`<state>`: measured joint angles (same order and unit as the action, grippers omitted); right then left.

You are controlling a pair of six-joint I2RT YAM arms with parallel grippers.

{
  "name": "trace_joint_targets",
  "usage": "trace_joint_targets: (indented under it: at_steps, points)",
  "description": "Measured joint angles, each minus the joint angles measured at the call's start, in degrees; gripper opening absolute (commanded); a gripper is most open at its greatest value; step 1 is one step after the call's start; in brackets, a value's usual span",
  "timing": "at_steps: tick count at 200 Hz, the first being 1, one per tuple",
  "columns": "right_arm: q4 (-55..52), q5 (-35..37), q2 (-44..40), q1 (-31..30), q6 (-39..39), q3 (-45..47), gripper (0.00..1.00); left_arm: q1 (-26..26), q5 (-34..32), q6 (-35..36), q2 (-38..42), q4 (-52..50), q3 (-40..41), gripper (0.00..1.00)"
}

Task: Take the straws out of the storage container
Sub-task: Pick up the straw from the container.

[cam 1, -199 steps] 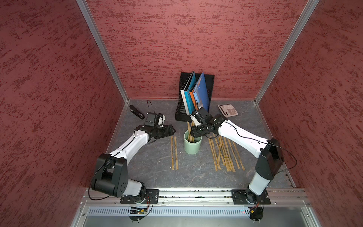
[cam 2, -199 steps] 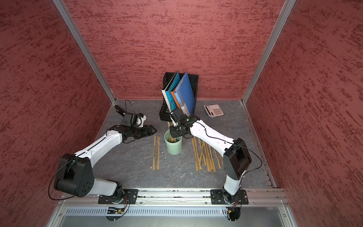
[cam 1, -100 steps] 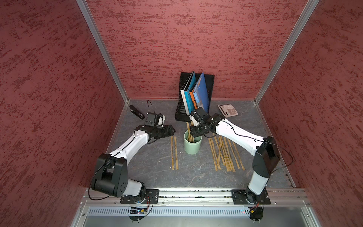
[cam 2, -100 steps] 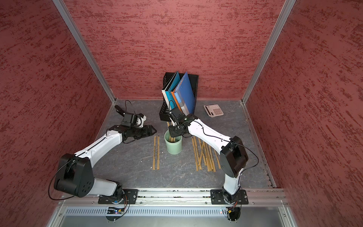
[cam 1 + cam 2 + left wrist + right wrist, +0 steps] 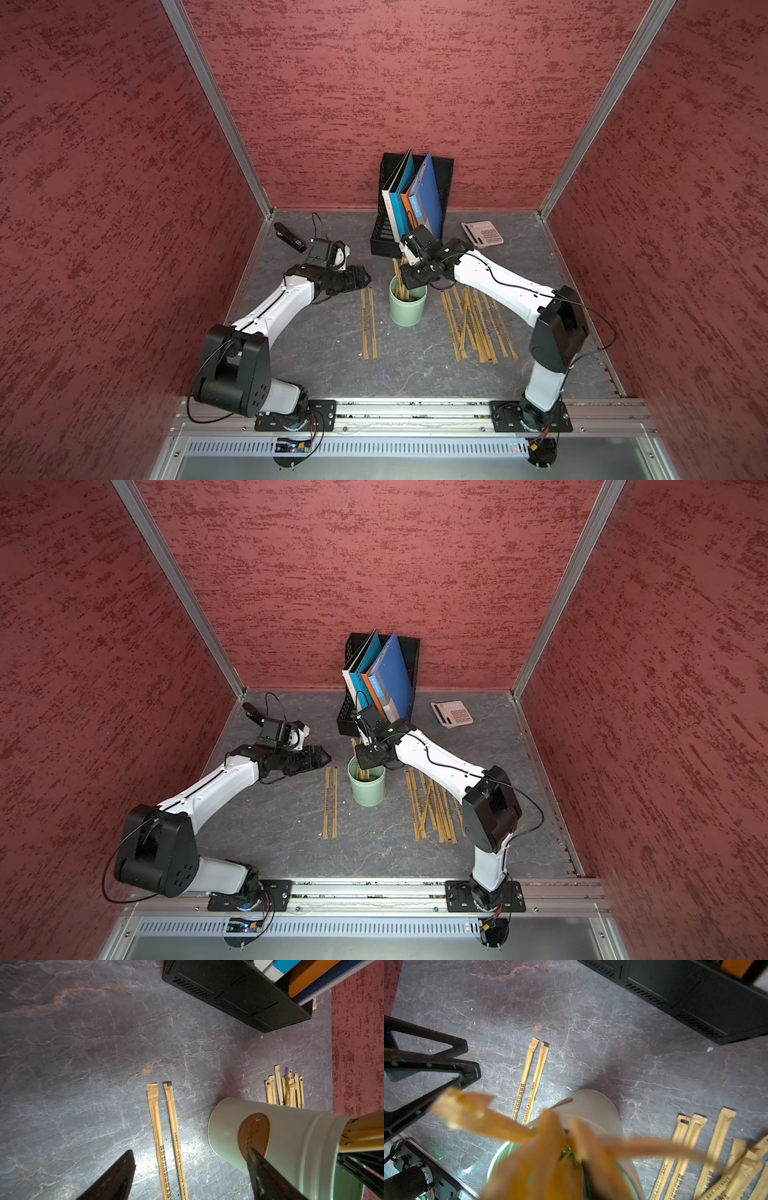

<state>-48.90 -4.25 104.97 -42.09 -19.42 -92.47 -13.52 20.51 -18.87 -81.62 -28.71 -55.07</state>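
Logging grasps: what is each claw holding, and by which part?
Left claw: nothing. Right claw: at the upper part of the straws in the cup; hold cannot be told.

1. Setting: a lab robot test cell, dressed as an office desk.
2. Cell: 3 red textured walls (image 5: 415,83) in aluminium framing (image 5: 217,108); left arm (image 5: 274,307) and right arm (image 5: 498,282) bolted to a front rail (image 5: 415,410).
3. Office props: file holder (image 5: 446,178) with folders (image 5: 428,195), calculator (image 5: 482,235), stapler (image 5: 289,237).
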Motion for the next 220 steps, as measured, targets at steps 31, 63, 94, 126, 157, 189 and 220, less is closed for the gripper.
trace_joint_targets:
  at_steps: [31,63,94,126,157,189,220]
  points:
    - [-0.24,0.0,0.79,0.0,0.31,-0.02,0.02,0.0,0.0,0.31,0.0,0.0,0.0,0.84]
    - [-0.39,-0.46,0.31,0.0,0.35,-0.02,0.0,0.0,0.0,0.28,0.0,0.0,0.0,0.85]
    - [-0.92,-1.33,-3.23,0.0,0.35,0.0,0.0,0.0,0.0,0.28,0.0,0.0,0.0,0.85]
    - [-2.14,-2.49,-9.51,0.0,0.42,-0.02,0.0,0.0,0.0,0.26,0.0,0.0,0.0,0.85]
    - [-4.35,-2.82,-13.86,0.0,0.79,-1.01,0.0,0.0,0.02,0.26,0.0,0.0,-0.07,0.84]
    - [-6.73,-2.71,-16.9,0.0,1.25,-2.21,0.0,0.0,0.02,0.26,0.0,0.02,-0.26,0.84]
    - [-8.55,-2.34,-18.64,0.0,1.73,-3.43,0.0,0.0,0.02,0.24,0.0,0.02,-0.28,0.85]
